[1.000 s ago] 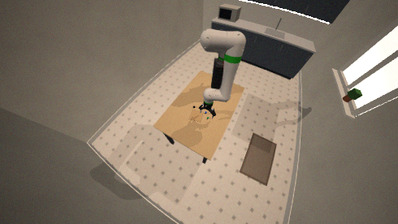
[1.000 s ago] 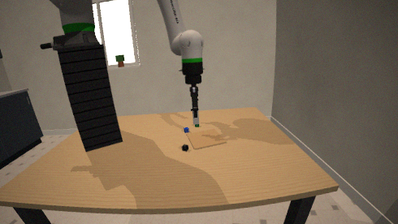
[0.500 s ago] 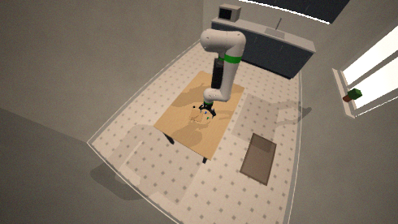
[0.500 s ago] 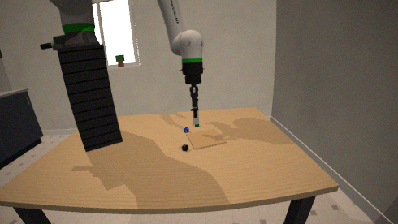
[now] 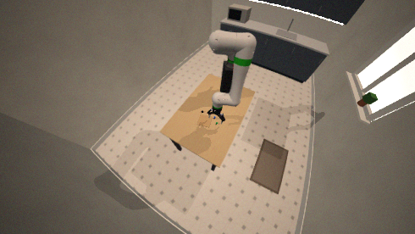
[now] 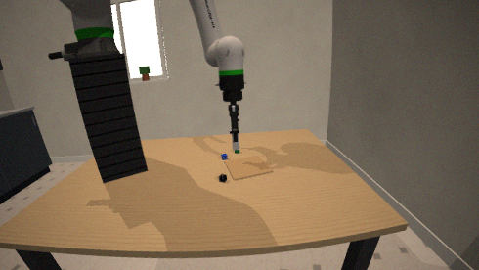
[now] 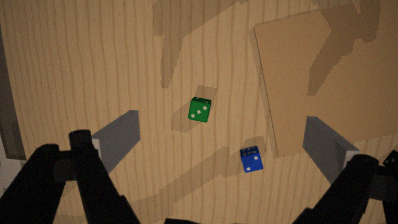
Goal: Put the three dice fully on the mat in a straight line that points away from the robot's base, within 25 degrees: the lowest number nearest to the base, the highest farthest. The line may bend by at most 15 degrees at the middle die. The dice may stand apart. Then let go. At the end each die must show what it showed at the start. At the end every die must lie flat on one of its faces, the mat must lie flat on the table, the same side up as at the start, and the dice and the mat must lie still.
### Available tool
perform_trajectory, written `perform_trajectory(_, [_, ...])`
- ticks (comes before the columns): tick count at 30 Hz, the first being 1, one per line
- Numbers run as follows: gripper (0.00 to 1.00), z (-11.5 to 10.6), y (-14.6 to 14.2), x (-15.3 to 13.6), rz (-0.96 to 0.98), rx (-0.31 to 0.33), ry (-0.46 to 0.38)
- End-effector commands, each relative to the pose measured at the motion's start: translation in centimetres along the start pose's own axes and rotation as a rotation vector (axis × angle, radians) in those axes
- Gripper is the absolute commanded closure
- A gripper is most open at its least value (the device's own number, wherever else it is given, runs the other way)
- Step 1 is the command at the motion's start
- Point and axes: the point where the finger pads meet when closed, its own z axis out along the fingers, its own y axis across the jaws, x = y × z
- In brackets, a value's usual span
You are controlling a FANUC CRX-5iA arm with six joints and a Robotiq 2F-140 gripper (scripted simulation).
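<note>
1. The arm (image 5: 243, 80) (image 6: 230, 51) reaches out over the surface (image 5: 186, 111) (image 6: 318, 205) (image 7: 100, 60), its last section upright and the claw (image 5: 216, 119) (image 6: 236, 146) (image 7: 219, 128) pointing down just outside the mat (image 5: 204, 120) (image 6: 246, 168) (image 7: 295, 75).
2. The claw is released, its fingers spread wide with nothing grasped. In the wrist view one finger shows out past the mat's side and the other overlaps the mat's edge in the picture.
3. The green die (image 5: 217, 123) (image 6: 237, 152) (image 7: 199, 110) lies off the mat, beside its side edge, low in the exterior view under the fingertips. Its upper face shows three.
4. The blue die (image 5: 214, 118) (image 6: 224, 157) (image 7: 251, 159) is also off the mat, near one of its corners, with two on its upper face. In the wrist view it too appears between the spread fingers, so it sits close to the claw's working space.
5. The black die (image 5: 202, 111) (image 6: 223, 178) (image 7: 391, 160) lies off the mat, near another corner. The wrist view shows it partly hidden behind the claw's linkage, and its number cannot be read.
6. The mat lies flat, with shadows across part of it.
7. A black ribbed column (image 5: 227, 78) (image 6: 109, 117) stands well apart from the mat, on the side where the blue and black dice lie.
8. Farther from the mat, off the surface, are a kitchen counter (image 5: 279, 59) (image 6: 21, 147) and a brown rug (image 5: 269, 166) on the floor.
</note>
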Motion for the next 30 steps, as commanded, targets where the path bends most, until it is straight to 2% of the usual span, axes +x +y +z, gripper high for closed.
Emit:
perform_trajectory(1, [0.0,0.0,0.0,0.0,0.0,0.0,0.0])
perform_trajectory(9, [0.0,-1.0,0.0,0.0,0.0,0.0,0.0])
perform_trajectory(22, [0.0,-8.9,0.0,0.0,0.0,0.0,0.0])
perform_trajectory(30, [0.0,-9.5,0.0,0.0,0.0,0.0,0.0])
